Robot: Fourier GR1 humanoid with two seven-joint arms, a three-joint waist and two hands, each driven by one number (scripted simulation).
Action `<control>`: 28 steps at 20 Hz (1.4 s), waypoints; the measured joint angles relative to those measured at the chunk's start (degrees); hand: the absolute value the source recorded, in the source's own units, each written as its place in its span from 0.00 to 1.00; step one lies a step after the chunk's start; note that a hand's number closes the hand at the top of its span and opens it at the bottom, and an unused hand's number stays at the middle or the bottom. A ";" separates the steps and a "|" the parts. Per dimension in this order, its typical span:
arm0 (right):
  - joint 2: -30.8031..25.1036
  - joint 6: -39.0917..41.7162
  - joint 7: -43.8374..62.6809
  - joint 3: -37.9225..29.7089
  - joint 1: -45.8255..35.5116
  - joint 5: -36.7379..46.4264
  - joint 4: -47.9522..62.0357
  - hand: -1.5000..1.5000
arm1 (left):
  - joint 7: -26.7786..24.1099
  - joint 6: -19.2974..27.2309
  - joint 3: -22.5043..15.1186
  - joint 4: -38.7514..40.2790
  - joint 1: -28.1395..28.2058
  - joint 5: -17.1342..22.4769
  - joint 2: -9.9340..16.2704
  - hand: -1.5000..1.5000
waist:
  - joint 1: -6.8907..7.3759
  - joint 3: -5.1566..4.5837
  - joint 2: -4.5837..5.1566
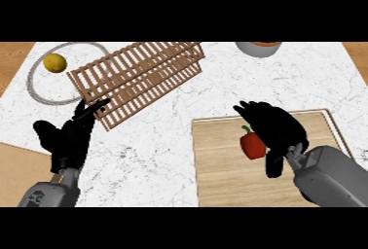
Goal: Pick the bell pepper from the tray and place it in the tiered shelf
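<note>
No legible markings appeared. The bell pepper (252,145) lay on the wooden tray (215,165) at the white marble counter's (158,160) right edge, right hand (277,127) beside it; left hand (68,138) rested, fingers released.

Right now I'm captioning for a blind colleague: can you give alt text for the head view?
The robot's right hand curls beside a red bell pepper lying on a wooden tray. The open left hand rests at lower left, near a slatted wooden tiered shelf. A yellow fruit sits at upper left.
</note>
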 measured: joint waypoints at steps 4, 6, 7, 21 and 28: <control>0.50 -2.36 -3.12 0.13 1.75 2.04 1.36 0.00 | 0.33 -0.14 0.05 0.02 0.37 -0.07 0.30 0.50 | -0.07 -0.02 0.04; 0.54 -3.71 -5.29 0.16 2.55 3.03 2.64 0.00 | -0.11 0.34 0.17 0.33 0.13 -0.42 0.06 0.50 | -0.07 0.00 0.04; 0.80 -4.15 -6.05 0.08 2.75 3.43 3.38 0.00 | -0.46 0.00 0.32 0.65 0.22 -0.23 0.07 0.50 | -0.07 0.00 0.07; 4.25 -4.80 -11.62 1.23 2.67 9.35 10.11 1.00 | -0.39 -1.31 0.59 0.24 0.67 -1.32 1.29 0.50 | 0.11 -0.26 -0.46; 3.89 -9.92 -17.28 1.41 1.93 14.83 11.61 1.00 | 0.09 -1.54 0.64 -0.75 0.90 -1.96 1.65 0.50 | 0.13 -0.25 -0.55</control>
